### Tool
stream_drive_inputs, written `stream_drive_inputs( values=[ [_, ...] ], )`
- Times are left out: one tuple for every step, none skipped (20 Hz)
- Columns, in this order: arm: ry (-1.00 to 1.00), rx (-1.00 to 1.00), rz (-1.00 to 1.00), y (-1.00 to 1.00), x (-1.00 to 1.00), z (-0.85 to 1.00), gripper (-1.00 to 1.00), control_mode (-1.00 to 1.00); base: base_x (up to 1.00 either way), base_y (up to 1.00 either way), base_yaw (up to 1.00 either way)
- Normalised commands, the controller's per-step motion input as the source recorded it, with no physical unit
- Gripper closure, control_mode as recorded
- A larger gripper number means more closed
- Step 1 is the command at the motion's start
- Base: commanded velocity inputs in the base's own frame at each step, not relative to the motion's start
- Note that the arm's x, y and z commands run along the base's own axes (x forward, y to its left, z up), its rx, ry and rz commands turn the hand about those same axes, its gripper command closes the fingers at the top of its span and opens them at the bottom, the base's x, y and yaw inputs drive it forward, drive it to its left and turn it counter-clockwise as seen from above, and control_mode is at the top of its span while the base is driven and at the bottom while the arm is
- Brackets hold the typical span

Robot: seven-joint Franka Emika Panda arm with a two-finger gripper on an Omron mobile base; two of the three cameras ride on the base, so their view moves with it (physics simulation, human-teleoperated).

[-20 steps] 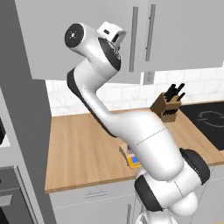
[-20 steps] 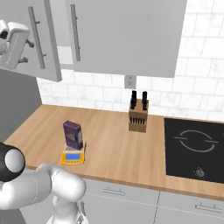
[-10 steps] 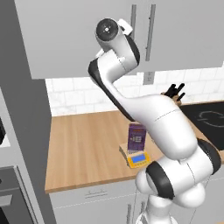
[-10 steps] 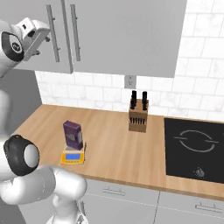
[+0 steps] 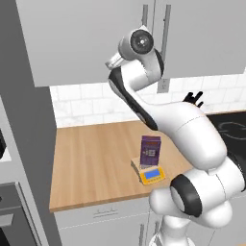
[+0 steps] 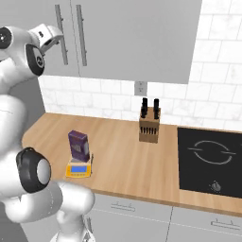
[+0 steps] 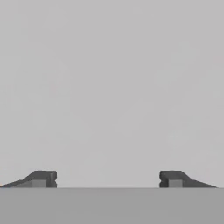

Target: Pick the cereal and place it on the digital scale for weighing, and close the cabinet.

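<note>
The cereal [image 5: 150, 151] [image 6: 79, 145], a dark purple box, stands upright on the digital scale [image 5: 152, 175] [image 6: 78, 169], a flat yellow-orange device near the counter's front edge. My arm reaches up, away from both, to the cabinet [image 5: 72, 38] [image 6: 142, 33]. My gripper [image 7: 108, 179] [image 6: 51, 34] is open and holds nothing. Its fingertips [image 7: 41, 178] point at the flat grey face of the left door, close to the door's bar handle [image 6: 59, 33]. Both doors look flush or nearly flush with each other.
A brown knife block [image 6: 149, 125] [image 5: 192, 98] stands at the back of the wooden counter [image 5: 91, 158], next to a black cooktop [image 6: 210, 156]. A wall outlet [image 6: 140, 88] sits above it. White drawer fronts [image 6: 142, 217] run below, and a dark oven [image 5: 14, 216] stands at the far left.
My hand has swung across toward the cabinet front, and the left door has gone with it from ajar to about flush. The cereal and the scale have not moved.
</note>
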Motion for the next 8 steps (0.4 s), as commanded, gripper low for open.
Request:
stream_drive_inputs(
  values=[
    [-0.01, 0.12, 0.18, -0.26, 0.85, -0.22, -1.00, -1.00, 0.00, 0.00, 0.00],
    [-0.03, 0.07, 0.17, -0.11, 0.91, -0.35, -1.00, -1.00, 0.00, 0.00, 0.00],
    [-0.04, 0.07, 0.15, -0.10, 1.00, -0.37, -1.00, -1.00, 0.00, 0.00, 0.00],
    [-0.05, 0.06, 0.16, -0.06, 1.00, -0.44, -1.00, -1.00, 0.00, 0.00, 0.00],
    [-0.07, 0.05, 0.16, -0.03, 1.00, -0.55, -1.00, -1.00, 0.00, 0.00, 0.00],
    [-0.10, 0.05, 0.16, -0.03, 1.00, -0.54, -1.00, -1.00, 0.00, 0.00, 0.00],
    [-0.11, 0.04, 0.16, -0.01, 1.00, -0.56, -1.00, -1.00, 0.00, 0.00, 0.00],
    [-0.11, 0.04, 0.15, 0.00, 1.00, -0.57, -1.00, -1.00, 0.00, 0.00, 0.00]
  ],
)
